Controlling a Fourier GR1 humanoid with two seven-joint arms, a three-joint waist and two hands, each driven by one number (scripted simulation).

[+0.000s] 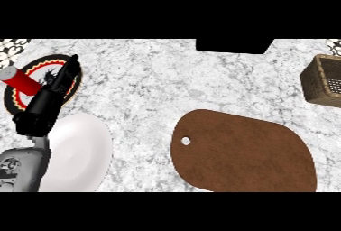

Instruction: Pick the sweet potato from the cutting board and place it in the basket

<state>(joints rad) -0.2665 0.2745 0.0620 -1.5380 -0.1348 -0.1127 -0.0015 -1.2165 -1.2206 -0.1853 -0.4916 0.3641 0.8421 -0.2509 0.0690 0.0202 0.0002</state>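
So here's where you're at: the board [246, 155] is bare, no sweet potato on it anywhere, just brown wood with a small hole near its left end. The basket [324, 81] sits at the right edge, well apart from the board, and only part of it shows, so you can't tell if the potato's inside. My guess is the pick is done and it's either been dropped in or it's somewhere out of view with your right hand, which doesn't show at all. Can't say how the potato looks since it's just not visible.

Your left hand [57, 92] is over on the left, fingers straight and relaxed, holding nothing, resting above a patterned plate [20, 97] that has a red cylinder [20, 79] standing on it. A white plate [83, 153] sits just below that.

If the potato's in the basket, you're basically finished
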